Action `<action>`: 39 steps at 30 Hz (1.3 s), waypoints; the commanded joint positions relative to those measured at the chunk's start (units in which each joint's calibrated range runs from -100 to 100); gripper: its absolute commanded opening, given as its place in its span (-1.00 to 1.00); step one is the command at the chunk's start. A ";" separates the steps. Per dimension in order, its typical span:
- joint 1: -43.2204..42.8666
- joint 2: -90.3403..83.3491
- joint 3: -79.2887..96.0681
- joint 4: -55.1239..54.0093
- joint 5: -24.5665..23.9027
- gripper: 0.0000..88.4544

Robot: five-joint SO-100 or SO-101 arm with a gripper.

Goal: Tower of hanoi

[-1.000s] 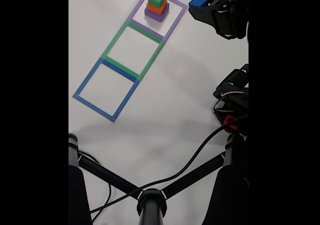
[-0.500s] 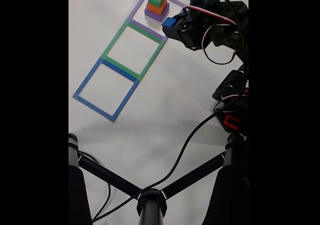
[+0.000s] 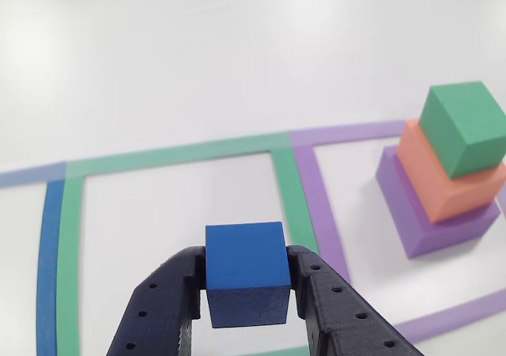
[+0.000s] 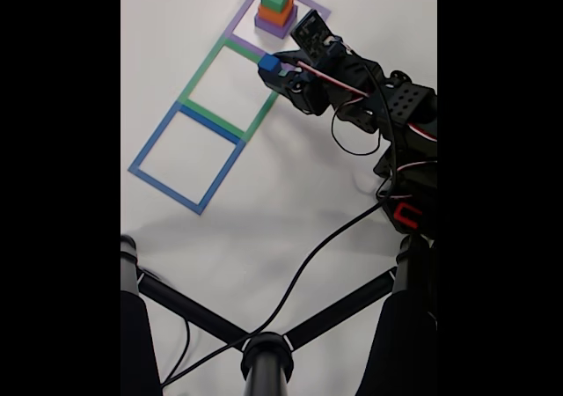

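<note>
- Holding the blue cube (image 3: 244,270) clamped between my gripper (image 3: 247,293) fingers, above the green tape square (image 4: 234,91).
- Remaining 3-block stack (image 4: 276,11) stands apart, in the purple square (image 3: 322,198).

The arm (image 4: 387,106) is black all over, built of blocky printed links. Its jaws are two black printed fingers (image 3: 154,312) with rounded outer edges, each dotted with a row of small round holes along the top face. Behind the jaws, a red and white wire (image 4: 321,69) runs along the top of the arm, and a thin black cable (image 4: 339,139) loops below it. Further back from the jaws, a link shows a patch of small holes, and the base (image 4: 406,213) carries a red mark.
</note>
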 commanded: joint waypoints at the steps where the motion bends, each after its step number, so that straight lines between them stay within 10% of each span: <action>1: -0.92 12.62 2.37 -22.05 0.79 -0.90; 13: -3.05 42.10 -3.81 -47.63 0.79 -0.89; 39: -5.04 66.38 -15.26 -62.77 0.79 -0.88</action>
